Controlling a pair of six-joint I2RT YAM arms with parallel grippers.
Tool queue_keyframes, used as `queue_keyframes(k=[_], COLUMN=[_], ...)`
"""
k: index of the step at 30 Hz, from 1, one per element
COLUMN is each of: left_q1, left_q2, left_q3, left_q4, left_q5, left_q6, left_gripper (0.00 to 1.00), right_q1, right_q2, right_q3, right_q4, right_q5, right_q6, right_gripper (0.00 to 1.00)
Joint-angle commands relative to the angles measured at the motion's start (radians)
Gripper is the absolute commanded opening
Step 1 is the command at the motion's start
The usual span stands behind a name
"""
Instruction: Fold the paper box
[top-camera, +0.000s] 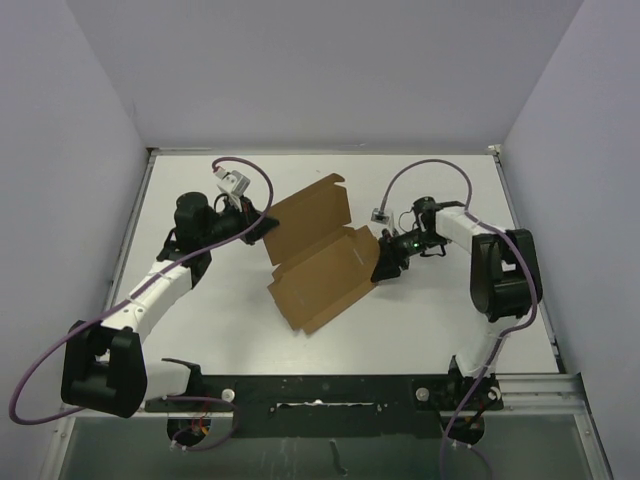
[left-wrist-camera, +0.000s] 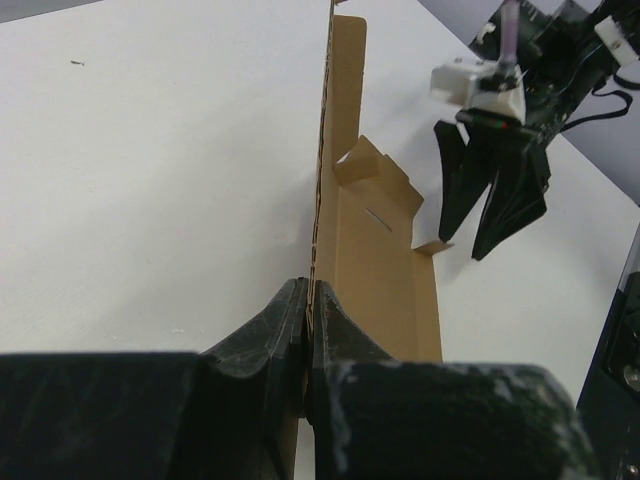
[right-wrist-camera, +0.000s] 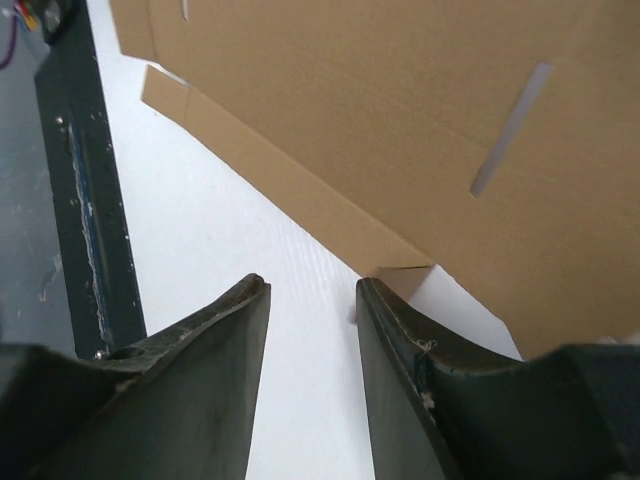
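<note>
The paper box (top-camera: 318, 258) is a brown die-cut cardboard sheet with flaps and slits, lying unfolded mid-table with its far panel raised. My left gripper (top-camera: 262, 225) is shut on its left edge; in the left wrist view the sheet (left-wrist-camera: 375, 250) runs edge-on out of the pinched left gripper (left-wrist-camera: 310, 292). My right gripper (top-camera: 385, 268) sits at the sheet's right edge. In the right wrist view the right gripper (right-wrist-camera: 312, 285) stands open over bare white table, with the cardboard (right-wrist-camera: 400, 110) just beyond its fingertips (right-wrist-camera: 372, 292), one tip close to a small flap, nothing between them.
The white table (top-camera: 430, 310) is walled by grey panels at the left, back and right. A black rail (top-camera: 330, 392) with the arm bases runs along the near edge. Purple cables (top-camera: 430, 170) loop off both wrists.
</note>
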Motion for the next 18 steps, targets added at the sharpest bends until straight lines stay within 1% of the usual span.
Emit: queue_keyframes(k=[1,4,5,7,9,11,13,15,18], left_q1=[-0.003,-0.005,-0.004,-0.006,-0.007,-0.01,-0.015,-0.018,-0.024], left_q2=[-0.015,-0.022,-0.023,-0.024,-0.026,-0.026,-0.027,-0.026,-0.028], left_q3=[0.029,0.009,0.007,-0.016,-0.031,-0.042,-0.053,-0.06,-0.063], left_q4=[0.092,0.152,0.178,0.232,0.277,0.318,0.365,0.399,0.406], left_q5=[0.048,0.095,0.116,0.153,0.181,0.207,0.228,0.245,0.254], left_q6=[0.011,-0.011,-0.019,-0.036,-0.05,-0.063,-0.084,-0.098,-0.099], left_gripper=[0.0,0.0,0.0,0.0,0.0,0.0,0.0,0.0,0.0], right_q1=[-0.076,-0.114,-0.129,-0.171,-0.224,-0.258,-0.26,-0.25,-0.225], right_q2=[-0.148,-0.213,-0.238,-0.284,-0.311,-0.314,-0.308,-0.308,-0.304], right_q3=[0.021,-0.01,-0.029,-0.089,-0.126,-0.144,-0.149,-0.153,-0.157], right_q4=[-0.036,0.035,0.087,0.226,0.316,0.345,0.343,0.347,0.345], right_q5=[-0.162,-0.156,-0.141,-0.062,-0.024,-0.039,-0.055,-0.065,-0.056], right_q6=[-0.087,-0.048,-0.01,0.124,0.187,0.196,0.181,0.167,0.149], right_gripper=[0.41,0.46,0.5,0.57,0.63,0.67,0.7,0.7,0.69])
